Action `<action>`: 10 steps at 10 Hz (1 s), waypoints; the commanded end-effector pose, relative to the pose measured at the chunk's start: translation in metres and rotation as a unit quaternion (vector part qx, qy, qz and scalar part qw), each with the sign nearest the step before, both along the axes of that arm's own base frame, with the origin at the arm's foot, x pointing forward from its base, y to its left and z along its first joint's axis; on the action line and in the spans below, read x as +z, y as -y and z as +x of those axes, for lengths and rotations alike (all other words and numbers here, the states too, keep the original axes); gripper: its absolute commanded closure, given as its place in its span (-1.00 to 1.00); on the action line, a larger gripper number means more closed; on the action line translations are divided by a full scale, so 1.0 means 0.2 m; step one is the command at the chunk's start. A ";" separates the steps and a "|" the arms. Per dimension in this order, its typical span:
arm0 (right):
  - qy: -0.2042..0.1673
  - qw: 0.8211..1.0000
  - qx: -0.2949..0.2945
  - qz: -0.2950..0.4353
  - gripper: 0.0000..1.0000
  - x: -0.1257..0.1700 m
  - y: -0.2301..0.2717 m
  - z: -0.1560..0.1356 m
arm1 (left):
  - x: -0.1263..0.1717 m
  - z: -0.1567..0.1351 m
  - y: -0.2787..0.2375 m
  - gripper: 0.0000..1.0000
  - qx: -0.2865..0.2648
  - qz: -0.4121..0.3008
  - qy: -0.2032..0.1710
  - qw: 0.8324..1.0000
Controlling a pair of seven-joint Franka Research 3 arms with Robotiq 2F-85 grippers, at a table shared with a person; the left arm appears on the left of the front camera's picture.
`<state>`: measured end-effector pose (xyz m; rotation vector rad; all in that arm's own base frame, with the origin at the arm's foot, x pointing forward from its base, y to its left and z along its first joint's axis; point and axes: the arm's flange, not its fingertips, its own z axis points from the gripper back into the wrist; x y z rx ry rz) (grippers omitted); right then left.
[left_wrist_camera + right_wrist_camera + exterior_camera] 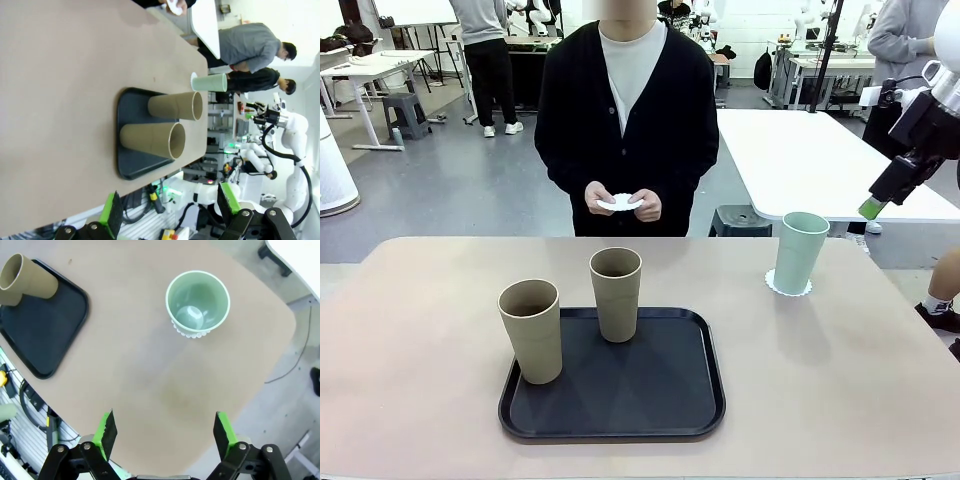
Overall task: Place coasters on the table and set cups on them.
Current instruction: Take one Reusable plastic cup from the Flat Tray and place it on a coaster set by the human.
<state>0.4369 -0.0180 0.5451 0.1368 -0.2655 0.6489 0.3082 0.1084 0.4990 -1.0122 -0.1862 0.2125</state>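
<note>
Black and rounded, the tray [610, 412] sits nearest on the beige-pink table [850, 390]. It carries 2 tan cups, 1 [531, 330] at its left edge and the other [616, 293] upright at its back edge. Farther right, the mint green cup [800, 250] stands on a scalloped white coaster [788, 288]. The right gripper [165, 432] hangs high beside that cup, jaws wide and empty. The left gripper [170, 206], off the table's edge, is likewise spread wide. Beyond, the person's hands [648, 208] hold another coaster [617, 203].
</note>
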 end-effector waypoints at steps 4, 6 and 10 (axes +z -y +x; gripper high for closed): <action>0.008 1.000 0.007 0.002 -1.00 -0.01 0.00 0.01 | 0.00 0.00 0.00 -1.00 0.000 -0.005 0.006 1.000; 0.008 1.000 0.007 0.002 -1.00 -0.01 0.00 0.01 | 0.00 0.00 0.00 -1.00 0.000 -0.005 0.006 1.000; -0.069 0.949 -0.052 0.303 -1.00 0.07 0.38 -0.22 | 0.00 0.00 0.00 -1.00 0.000 -0.005 0.006 1.000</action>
